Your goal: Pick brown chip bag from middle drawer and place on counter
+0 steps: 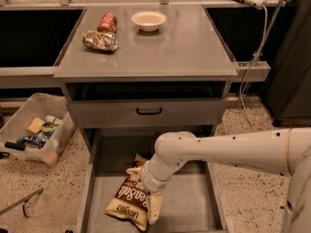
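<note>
Counted items: one brown chip bag [127,204], one open middle drawer [192,208], one closed drawer front [107,114] with a black handle [148,111] above it, two crushed cans [99,40] and one white bowl [148,20] on the grey worktop [184,47], and one clear plastic bin [18,116] of oddments on the speckled floor [48,188] to the left. The bag was dark brown with cream-yellow ends and white script lettering, crinkled, lying flat and slanted on the drawer floor, left of centre and towards the front. The single white arm [228,149] entered from the right and bent down into the drawer, and its gripper [151,205] sat at the bag's right edge, touching it. The gripper was spread, not closed on the bag. Bare drawer floor lay to the right of the bag, bounded by the low side walls. On the worktop, the cans and bowl stood near the back left, and the front and right stretches up to the thin lip were bare.
</note>
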`<state>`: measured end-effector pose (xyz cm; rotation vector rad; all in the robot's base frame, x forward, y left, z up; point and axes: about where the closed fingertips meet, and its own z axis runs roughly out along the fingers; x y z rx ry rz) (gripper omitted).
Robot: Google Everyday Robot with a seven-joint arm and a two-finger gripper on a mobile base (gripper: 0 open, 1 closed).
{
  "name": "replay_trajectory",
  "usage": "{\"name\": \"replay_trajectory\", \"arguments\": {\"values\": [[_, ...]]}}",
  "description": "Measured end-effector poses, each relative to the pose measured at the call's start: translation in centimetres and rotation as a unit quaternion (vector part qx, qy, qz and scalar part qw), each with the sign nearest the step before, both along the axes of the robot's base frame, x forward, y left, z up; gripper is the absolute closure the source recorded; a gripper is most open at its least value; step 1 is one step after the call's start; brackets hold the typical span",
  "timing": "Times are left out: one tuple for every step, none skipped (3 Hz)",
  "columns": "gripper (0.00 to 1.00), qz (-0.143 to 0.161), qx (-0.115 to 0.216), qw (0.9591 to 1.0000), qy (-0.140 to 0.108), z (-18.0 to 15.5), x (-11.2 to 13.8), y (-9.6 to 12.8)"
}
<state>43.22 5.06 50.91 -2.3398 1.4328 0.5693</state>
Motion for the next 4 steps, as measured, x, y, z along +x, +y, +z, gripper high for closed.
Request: {"name": "replay_trajectory", "arguments": {"values": [[0.00,-0.001,0.000,1.0000,-0.001,-0.1,0.1,0.0],[0.00,-0.009,-0.003,0.9999,-0.012,-2.0,1.0,-0.3],[0.00,-0.005,-0.007,0.9996,-0.028,-4.8,3.5,0.6],[0.00,-0.022,-0.007,0.9986,-0.047,-11.1,9.7,0.9]]}}
